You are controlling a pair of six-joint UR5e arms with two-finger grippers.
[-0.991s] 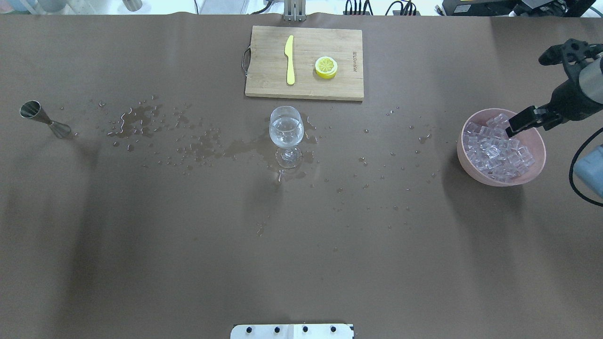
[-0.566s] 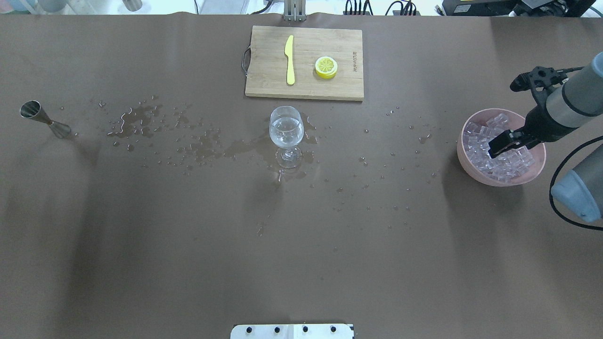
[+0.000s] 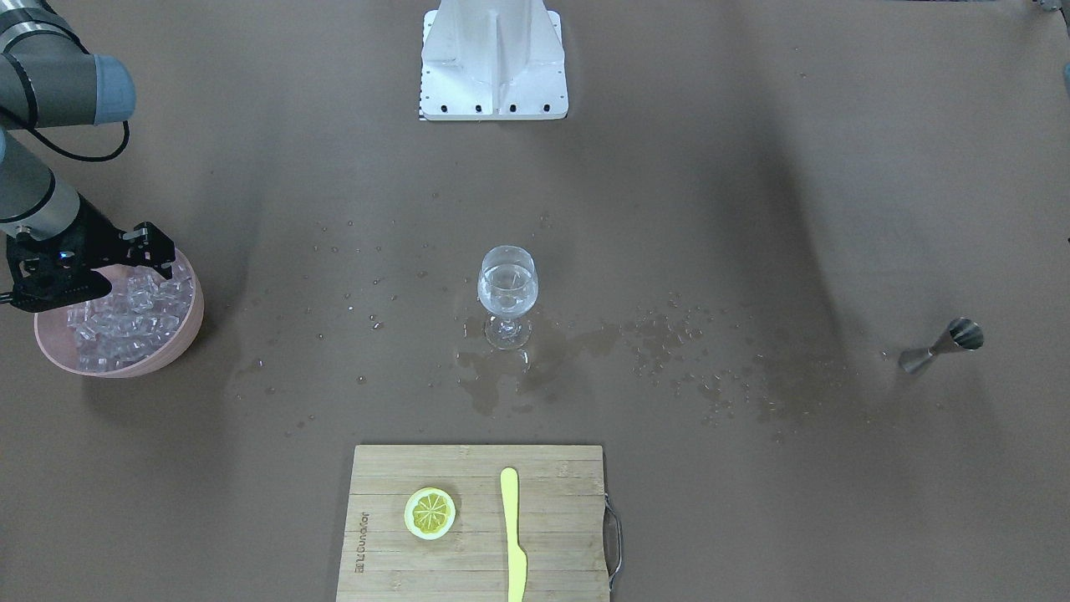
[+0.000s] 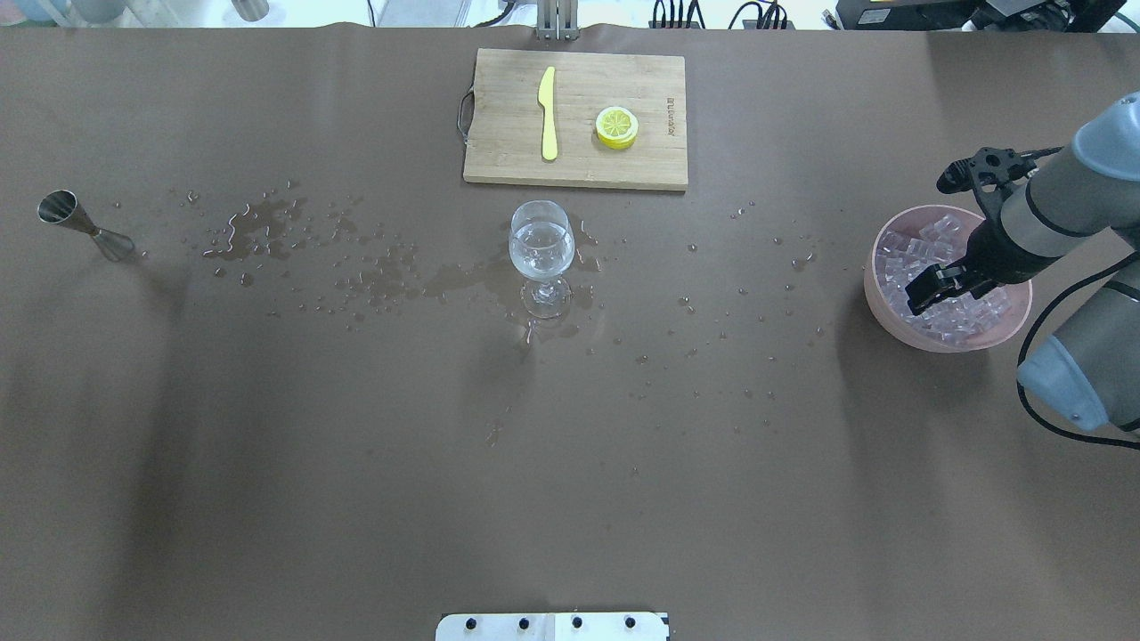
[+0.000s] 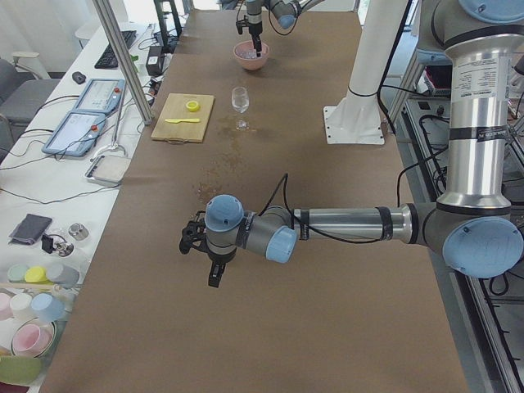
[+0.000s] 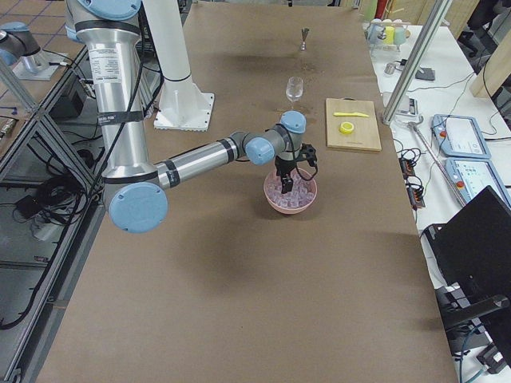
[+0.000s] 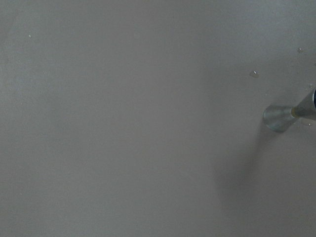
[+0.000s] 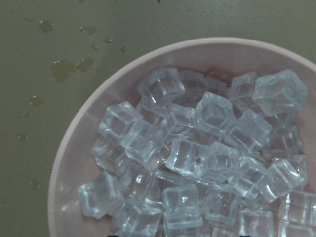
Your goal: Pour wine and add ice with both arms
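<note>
The job now looks like picking up ice. The right gripper [image 4: 926,289] hangs over the pink bowl [image 4: 935,345], low above the pile of ice [image 8: 187,158]. Its fingers look spread apart and hold nothing. The bowl sits at the right end of the table, well apart from the glass [image 4: 541,258], which stands upright in the middle with a little clear wine [image 4: 540,240] in it. To do this step well, I think the gripper should pick one cube that lies on top and has some room on both sides. It should go straight down, so one finger lands on each side of that cube. The cubes are smooth and look slippery, so a slow, steady squeeze on two flat sides would work best. A squeeze on the corners could make the cube pop out. Pushing too deep could shove the other cubes or tip the bowl. Then it should lift straight up before it heads for the glass. The glass has a thin stem and stands among wet spills [image 4: 258,223], so a bump could knock it over. The left gripper [image 5: 214,274] hangs above bare table near the metal cup [image 4: 85,227] at the far left end. I cannot tell if it is spread or closed.
</note>
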